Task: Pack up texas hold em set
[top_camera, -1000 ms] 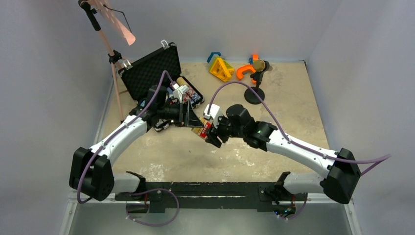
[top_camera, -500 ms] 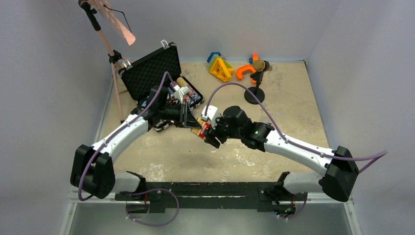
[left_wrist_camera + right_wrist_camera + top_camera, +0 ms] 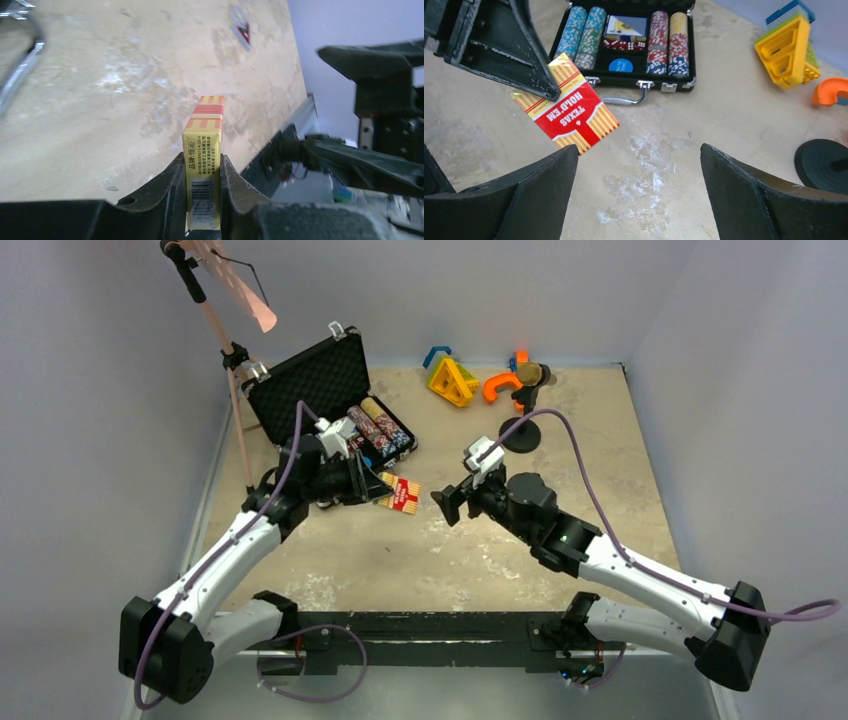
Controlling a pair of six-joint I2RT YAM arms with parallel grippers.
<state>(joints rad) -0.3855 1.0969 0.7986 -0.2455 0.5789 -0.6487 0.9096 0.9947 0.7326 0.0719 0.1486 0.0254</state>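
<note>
Briefcase (image 3: pixel 620 80): four chip rows (image 3: pixel 658 37); one deck (image 3: pixel 566 107) held.

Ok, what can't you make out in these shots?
Deck small print: left wrist view, too small to read; its lower end is hidden inside the left claw.
Case tray, left part: top view, covered by the left arm.
Case lid: right wrist view, cut off by the top edge.
Stand base: right wrist view, cut off by the right edge.

Table (image 3: pixel 450 550) bears briefcase (image 3: pixel 310 385) (open), toy shapes (image 3: pixel 452 380) — microphone stand (image 3: pixel 520 435).
</note>
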